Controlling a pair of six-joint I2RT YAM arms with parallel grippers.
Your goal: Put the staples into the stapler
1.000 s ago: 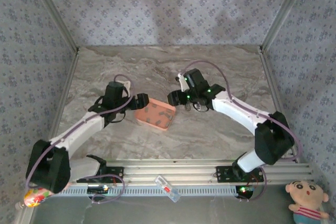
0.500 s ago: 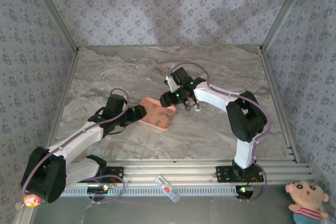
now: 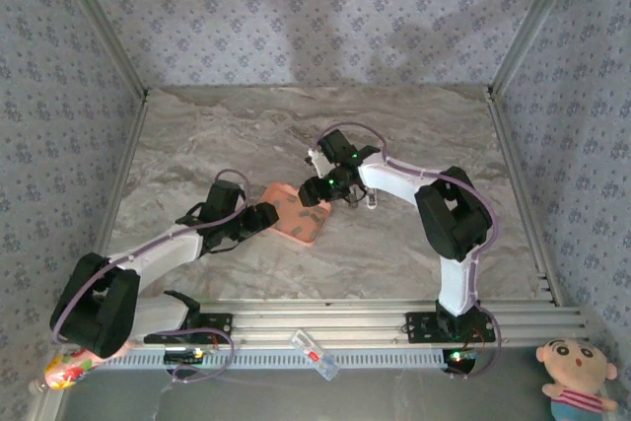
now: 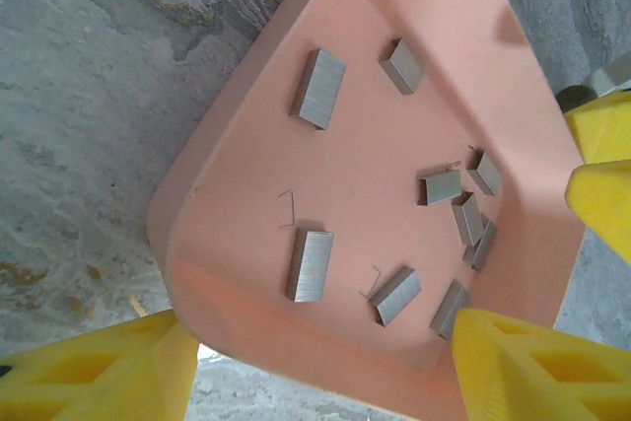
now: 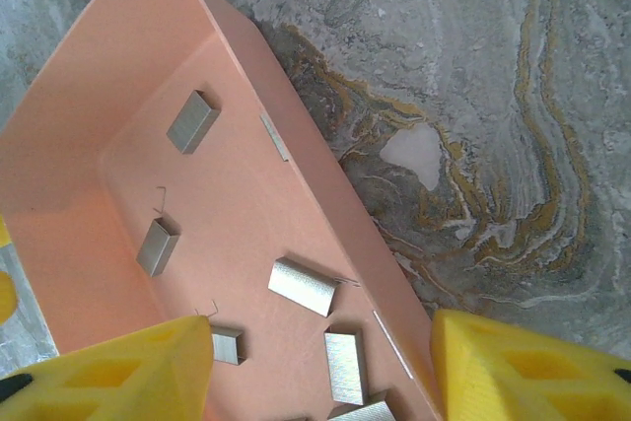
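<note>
Staples (image 4: 317,89) lie scattered on the floor of the pink tray (image 4: 246,145), short grey blocks with a few loose wires among them. Their long axes point every which way, so you have no common line to square up to. Your left jaws (image 4: 323,342) stand wide across a near corner of the tray, one finger outside the wall and the other over the inner edge. The closest blocks sit just ahead of that inner finger. Your right jaws (image 5: 323,327) are also parted and straddle the tray's long wall, one finger above the tray floor and the other above the marble worktop (image 5: 493,96). Two blocks lie just ahead of that inner finger, lying at different angles. Neither pair holds anything that you can see. From above, both arms meet at the tray from opposite ends, and neither is plainly nearer. Whether any finger touches the tray is hard to judge, since the fingers are cut off at the frame edge. You also cannot make out any stapler.
</note>
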